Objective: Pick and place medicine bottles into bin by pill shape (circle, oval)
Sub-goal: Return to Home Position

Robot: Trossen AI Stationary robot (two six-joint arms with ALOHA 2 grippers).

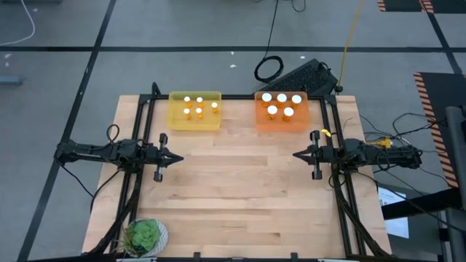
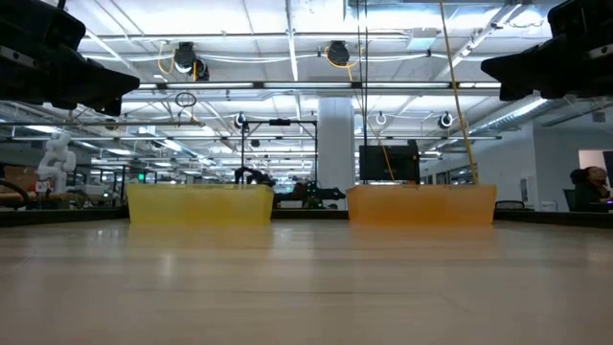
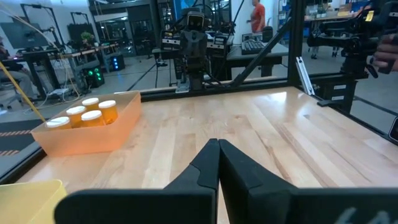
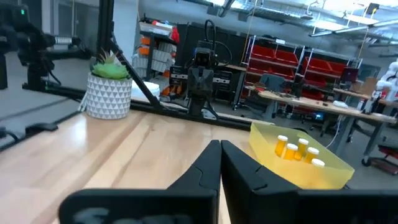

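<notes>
Both arms parked over the desk (image 1: 233,189), facing each other across the middle, well apart. Left claw (image 1: 177,156) at 9 o'clock of the desk, fingers pressed together, nothing in them; the left wrist view shows the two fingers (image 3: 205,168) meeting at the tips. Right claw (image 1: 298,154) at 3 o'clock, same state: fingers (image 4: 208,168) closed to a point, empty.

All medicine bottles are in the bins along the 12 o'clock edge. Yellow bin (image 1: 194,110) at about 11 o'clock holds five bottles with smaller white caps (image 1: 199,112), standing upright. Orange bin (image 1: 282,110) at about 1 o'clock holds five bottles with larger white caps (image 1: 280,105), also upright. The bins sit apart from each other, a bare gap of desk between them. No bottle loose on the wood.

Low view: both bins seen side on, yellow (image 2: 199,204) and orange (image 2: 421,204), arms dark at the upper corners.

Potted plant (image 1: 144,236) in a white patterned pot at the 7 o'clock corner. Black monitor-like panel stands up beyond the 1 o'clock corner.

People visible in the room beyond, far off.
</notes>
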